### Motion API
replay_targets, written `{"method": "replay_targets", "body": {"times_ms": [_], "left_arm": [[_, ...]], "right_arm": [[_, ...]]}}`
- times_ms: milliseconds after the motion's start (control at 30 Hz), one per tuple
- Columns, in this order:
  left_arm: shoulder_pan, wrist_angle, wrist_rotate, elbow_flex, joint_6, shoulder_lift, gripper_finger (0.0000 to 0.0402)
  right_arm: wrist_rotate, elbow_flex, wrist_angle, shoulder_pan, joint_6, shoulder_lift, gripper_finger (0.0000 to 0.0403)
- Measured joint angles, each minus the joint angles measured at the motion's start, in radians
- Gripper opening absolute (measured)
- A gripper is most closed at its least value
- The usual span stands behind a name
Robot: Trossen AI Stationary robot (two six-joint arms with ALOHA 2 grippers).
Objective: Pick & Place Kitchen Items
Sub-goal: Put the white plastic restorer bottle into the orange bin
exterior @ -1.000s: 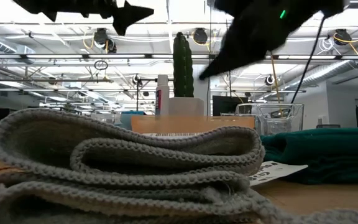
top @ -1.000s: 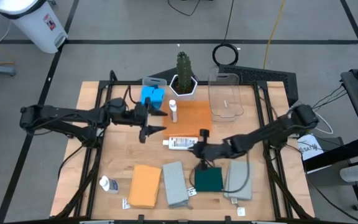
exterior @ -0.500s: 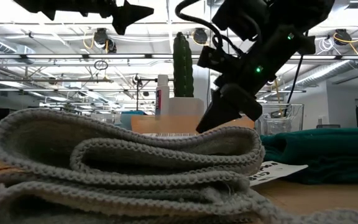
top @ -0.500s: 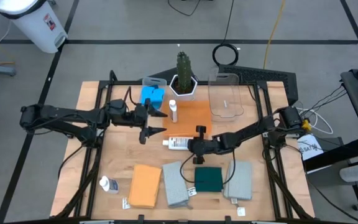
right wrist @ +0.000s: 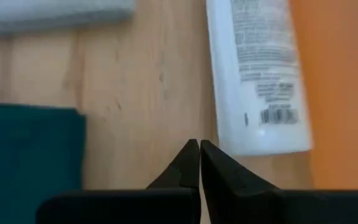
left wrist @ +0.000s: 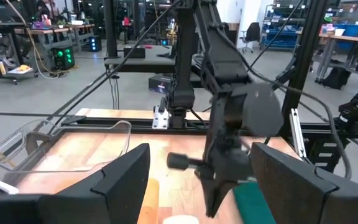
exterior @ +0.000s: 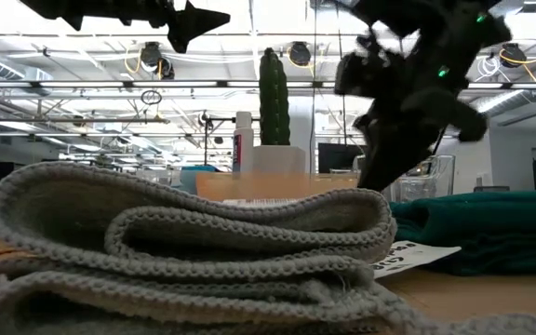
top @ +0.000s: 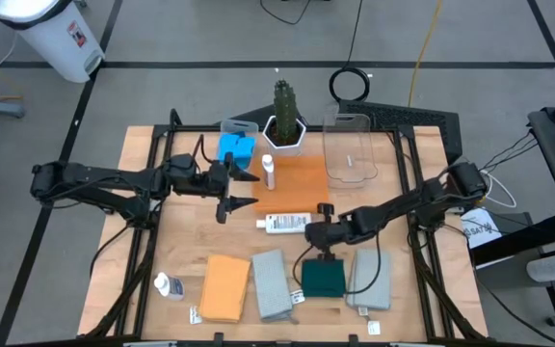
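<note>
Two grippers: left gripper (top: 242, 190) fingers wide, empty; right gripper (top: 313, 229) fingers pressed together beside white bottle (top: 285, 224).

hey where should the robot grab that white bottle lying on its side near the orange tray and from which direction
Probably across the middle of the white bottle, coming straight down from above. It lies flat on the table, long axis left to right in the high view, so fingers should straddle its narrow width. The right gripper sits closest, fingers shut; it would need to open first.

Two arms, four folded cloths: one orange (top: 224, 286), two grey (top: 271, 283) (top: 371, 280), one dark green (top: 323, 278). Three white bottles (top: 285, 223) (top: 268, 172) (top: 169, 285). Blue sponges (top: 236, 149), perhaps two. One cactus (top: 284, 102).
</note>
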Motion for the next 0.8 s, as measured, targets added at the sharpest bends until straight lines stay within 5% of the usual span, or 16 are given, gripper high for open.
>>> {"method": "replay_targets", "body": {"times_ms": [133, 500, 700, 800], "left_arm": [[0.000, 0.000, -0.020, 0.000, 0.000, 0.000, 0.0285], [0.000, -0.012, -0.044, 0.000, -0.001, 0.000, 0.0285], [0.000, -0.020, -0.044, 0.000, -0.001, 0.000, 0.0285], [0.000, -0.023, -0.044, 0.000, -0.001, 0.000, 0.0285]], "right_arm": [[0.107, 0.003, 0.073, -0.001, -0.031, -0.012, 0.0000], [0.172, 0.002, 0.222, -0.071, -0.158, 0.112, 0.0000], [0.152, 0.004, 0.250, -0.077, -0.186, 0.146, 0.0000], [0.040, 0.006, 0.217, -0.079, -0.159, 0.137, 0.0000]]}}
